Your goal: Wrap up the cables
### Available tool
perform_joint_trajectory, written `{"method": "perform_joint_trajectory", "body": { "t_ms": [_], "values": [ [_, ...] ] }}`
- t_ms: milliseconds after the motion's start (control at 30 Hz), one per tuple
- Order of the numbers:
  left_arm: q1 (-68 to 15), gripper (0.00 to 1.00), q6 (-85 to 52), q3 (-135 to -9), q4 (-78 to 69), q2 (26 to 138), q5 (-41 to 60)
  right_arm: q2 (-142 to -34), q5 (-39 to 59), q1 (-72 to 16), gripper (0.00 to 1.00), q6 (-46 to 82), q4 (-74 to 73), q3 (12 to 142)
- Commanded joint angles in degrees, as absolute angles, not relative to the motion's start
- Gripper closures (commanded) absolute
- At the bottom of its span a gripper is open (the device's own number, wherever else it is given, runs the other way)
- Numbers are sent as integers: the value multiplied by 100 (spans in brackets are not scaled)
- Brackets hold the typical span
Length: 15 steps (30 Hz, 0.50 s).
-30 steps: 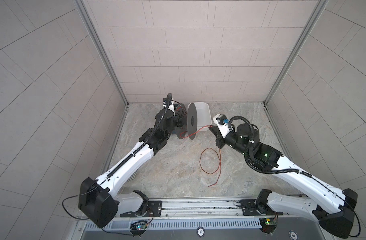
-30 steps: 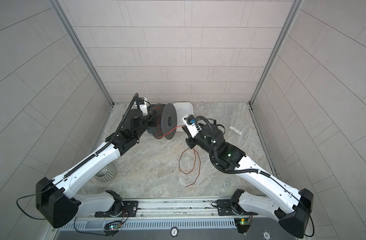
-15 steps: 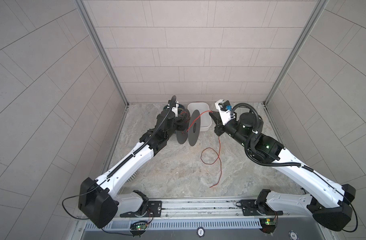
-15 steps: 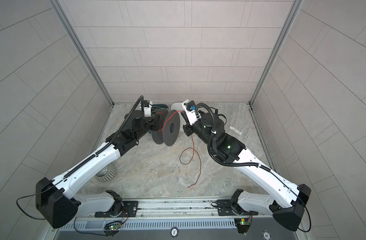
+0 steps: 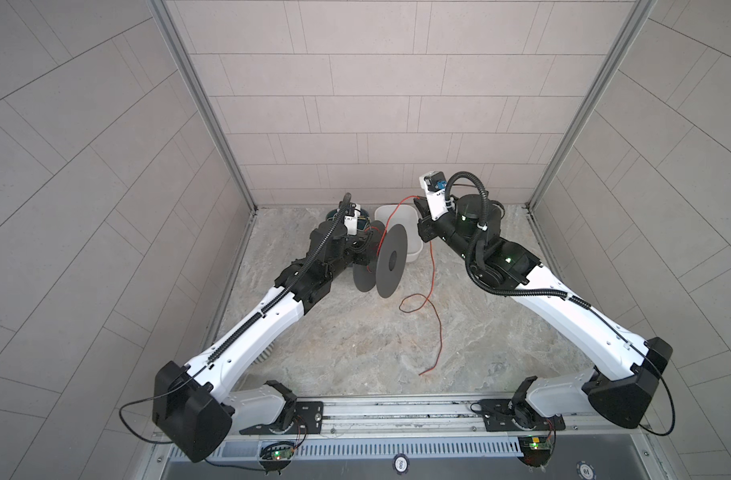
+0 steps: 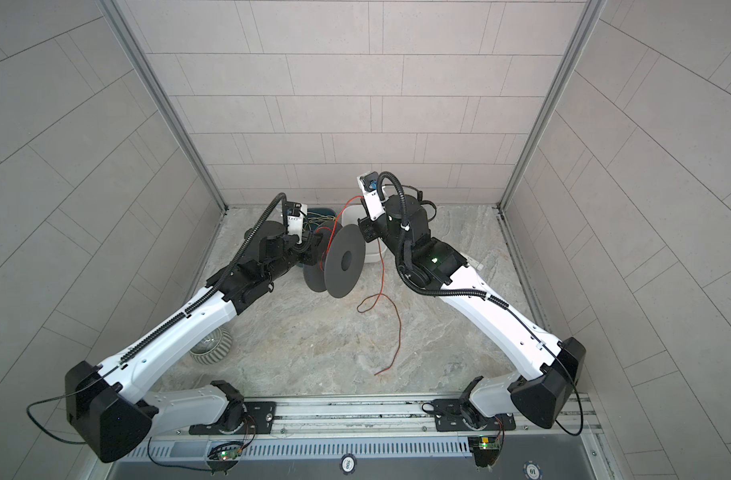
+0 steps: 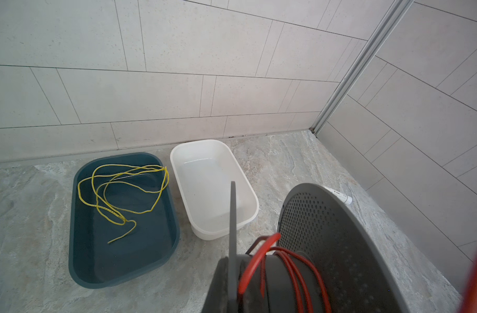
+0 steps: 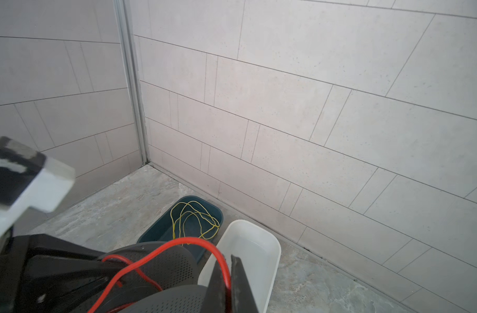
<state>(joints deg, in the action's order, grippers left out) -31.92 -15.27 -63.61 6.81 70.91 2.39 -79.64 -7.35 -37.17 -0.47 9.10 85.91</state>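
Observation:
A dark grey spool (image 5: 392,261) (image 6: 344,261) hangs above the floor, several turns of the red-orange cable (image 7: 291,260) round its core. My left gripper (image 5: 364,246) (image 6: 314,249) (image 7: 232,273) is shut on the spool's rear flange, seen edge-on in the left wrist view. The cable arcs up from the spool to my right gripper (image 5: 417,204) (image 6: 360,208) (image 8: 228,271), which is shut on it. From there the cable (image 5: 432,266) (image 6: 381,266) drops to the floor in a small loop with a loose tail.
By the back wall stand a dark blue tray (image 7: 74,216) (image 8: 215,210) holding a yellow wire (image 7: 123,187) and a white tray (image 7: 255,206) (image 5: 397,212) beside it. A striped bowl (image 6: 212,345) sits under my left arm. A small white tube (image 6: 474,262) lies at the right.
My right gripper has risen and moved toward the back wall with the cable, arcing it over the spool. The spool has lifted and turned. The floor loop has shrunk.

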Motion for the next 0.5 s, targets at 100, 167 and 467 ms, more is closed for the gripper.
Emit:
{"method": "perform_joint_trajectory", "body": {
  "t_ms": [100,167,467],
  "values": [
    [-3217,100,-1477,-6478,307,6931,536,-8229,-437,-3195,100,449,717,8715],
    [-3217,100,-1477,-6483,300,6958,547,-8329,-391,-3038,100,584,717,8711],
    [-3216,100,-1643,-6411,110,6917,759,-8809,115,-2413,100,1146,443,8216]
  ]
}}
